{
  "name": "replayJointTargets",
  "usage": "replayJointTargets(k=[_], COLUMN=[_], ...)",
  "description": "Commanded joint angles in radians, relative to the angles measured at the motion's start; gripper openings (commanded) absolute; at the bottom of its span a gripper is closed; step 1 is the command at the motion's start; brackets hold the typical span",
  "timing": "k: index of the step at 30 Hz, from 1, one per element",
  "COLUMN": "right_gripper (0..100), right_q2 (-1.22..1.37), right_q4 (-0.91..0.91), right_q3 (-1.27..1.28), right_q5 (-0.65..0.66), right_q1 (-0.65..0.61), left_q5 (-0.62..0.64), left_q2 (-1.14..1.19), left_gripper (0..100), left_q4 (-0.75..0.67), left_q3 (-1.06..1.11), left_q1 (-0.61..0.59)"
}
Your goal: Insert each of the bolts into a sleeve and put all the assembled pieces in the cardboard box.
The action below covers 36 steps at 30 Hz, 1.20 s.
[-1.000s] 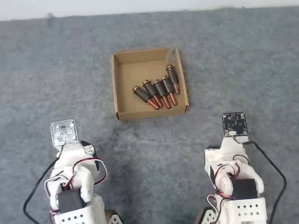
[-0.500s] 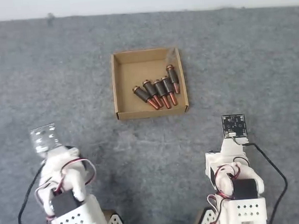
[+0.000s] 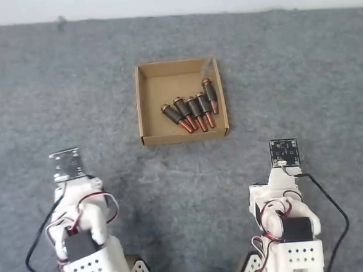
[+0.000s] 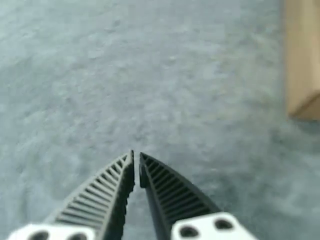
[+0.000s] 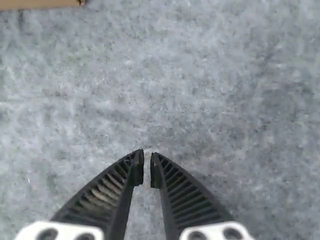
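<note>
The cardboard box [image 3: 145, 104] stands at the middle of the grey mat, and its corner [image 4: 301, 60] appears in the left wrist view. Inside it lie several assembled pieces [image 3: 192, 109], dark sleeves with copper bolt tips, side by side toward the box's right wall. My left arm [image 3: 75, 210] is drawn back at the near left, its gripper [image 4: 136, 156] shut on nothing just above the mat. At the near right my right arm [image 3: 284, 194] is also drawn back, its gripper [image 5: 146, 156] shut and empty. A strip of the box's edge [image 5: 40, 4] shows in the right wrist view.
Grey carpet-like mat [image 3: 276, 74] covers the table up to a pale wall at the back. No loose bolts or sleeves lie on the mat around the box. Cables trail from both arm bases at the near edge.
The left arm swung to the left, then came partway back to the right. The right arm and the pieces in the box have not moved.
</note>
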Motion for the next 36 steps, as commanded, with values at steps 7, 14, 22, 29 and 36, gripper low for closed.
replayJointTargets(k=[7,14,22,29,36], right_gripper=[0.9,0.9,0.9,0.9,0.9], right_q2=[-0.016,-0.016,-0.016,-0.016,-0.018], right_q4=[0.005,0.005,0.005,0.005,0.005], right_q3=[0.017,0.017,0.017,0.017,0.017], right_q5=[0.015,0.015,0.015,0.015,0.015], right_q1=[0.008,0.008,0.008,0.008,0.008], left_q5=[-0.011,-0.015,-0.015,-0.015,-0.015], left_q2=[-0.008,-0.009,-0.011,-0.011,-0.011], left_gripper=[1,1,1,1,1], left_q4=[0.020,0.144,0.138,0.138,0.138], left_q3=[-0.010,-0.010,-0.010,-0.010,-0.010], left_q1=[0.176,0.173,0.173,0.173,0.173])
